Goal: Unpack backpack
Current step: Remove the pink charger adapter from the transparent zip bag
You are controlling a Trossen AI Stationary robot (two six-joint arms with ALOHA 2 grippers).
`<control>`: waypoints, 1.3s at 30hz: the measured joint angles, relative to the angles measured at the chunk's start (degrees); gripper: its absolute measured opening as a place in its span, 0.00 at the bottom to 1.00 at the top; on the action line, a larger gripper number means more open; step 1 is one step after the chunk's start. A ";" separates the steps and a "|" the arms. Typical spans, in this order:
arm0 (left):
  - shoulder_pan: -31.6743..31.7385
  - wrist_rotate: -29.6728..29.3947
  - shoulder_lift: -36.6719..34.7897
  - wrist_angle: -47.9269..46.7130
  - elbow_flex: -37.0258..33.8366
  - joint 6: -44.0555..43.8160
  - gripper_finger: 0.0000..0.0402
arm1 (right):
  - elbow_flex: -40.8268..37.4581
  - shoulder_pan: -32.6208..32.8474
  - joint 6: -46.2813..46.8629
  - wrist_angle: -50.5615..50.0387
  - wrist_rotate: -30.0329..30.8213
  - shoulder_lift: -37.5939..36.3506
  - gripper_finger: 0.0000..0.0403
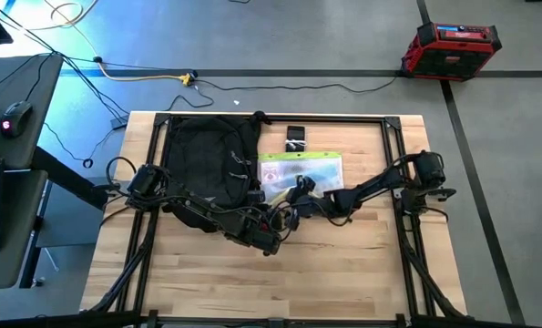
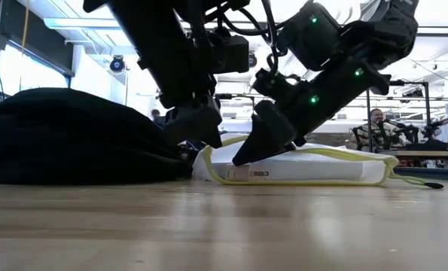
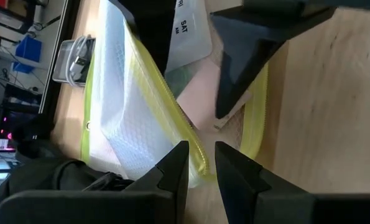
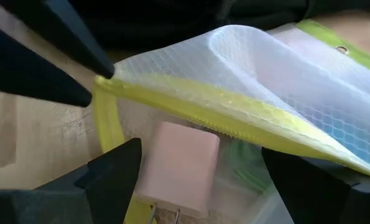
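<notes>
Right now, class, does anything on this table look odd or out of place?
Nothing looks spilled or damaged. The mesh pouch lies flat beside the backpack, its zipper open, the left gripper slightly open at its yellow edge.

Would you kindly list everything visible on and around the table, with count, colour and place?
backpack: one, black, table's back left.
mesh pouch: one, clear with yellow-green zip edge, right of the backpack, mouth open.
pink block: one, pale pink, inside the pouch.
small black item: one, behind the pouch; too small to identify.
table: one, light wood.
red case: one, red and black, on the floor beyond the table.
cables: several, black and yellow, floor behind the table.
left gripper: slightly open at the pouch's yellow edge.
right gripper: open, reaching into the pouch mouth around the pink block.
</notes>
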 joint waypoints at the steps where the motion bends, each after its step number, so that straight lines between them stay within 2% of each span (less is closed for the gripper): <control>1: 0.00 -0.01 0.00 0.01 0.00 -0.10 0.15 | 0.00 0.02 -0.83 0.19 -0.83 0.02 0.80; 6: 0.00 0.00 0.00 0.04 0.00 -0.87 0.15 | -0.08 0.79 -3.74 -0.03 -2.27 0.11 0.80; 10: 0.00 -0.02 0.00 0.00 0.00 -0.98 0.15 | -0.07 0.64 -2.46 0.56 -2.37 0.84 0.80; 13: 0.02 -0.02 0.00 0.02 0.00 -0.98 0.15 | 0.71 0.40 -3.37 1.06 -6.56 1.94 0.80; 17: -0.07 0.02 0.00 -0.13 -0.07 -1.00 0.15 | 3.77 0.90 -2.71 -2.73 -3.25 4.29 0.80; 22: -0.13 0.06 0.00 -0.07 -0.07 -1.01 0.15 | 7.97 0.32 -1.03 -8.54 -3.20 7.17 0.78; 26: -0.26 0.34 0.00 -0.21 -0.07 -1.01 0.15 | 9.31 0.07 -1.15 -11.05 -4.82 8.10 0.69; 32: -0.39 0.39 0.00 -0.62 -0.07 -0.98 0.15 | 9.29 0.09 -1.87 -10.94 -6.08 7.82 0.43; 39: -0.39 0.37 0.00 -2.08 -0.07 -1.99 0.15 | 9.23 -0.08 -1.98 -13.87 -9.87 4.74 0.43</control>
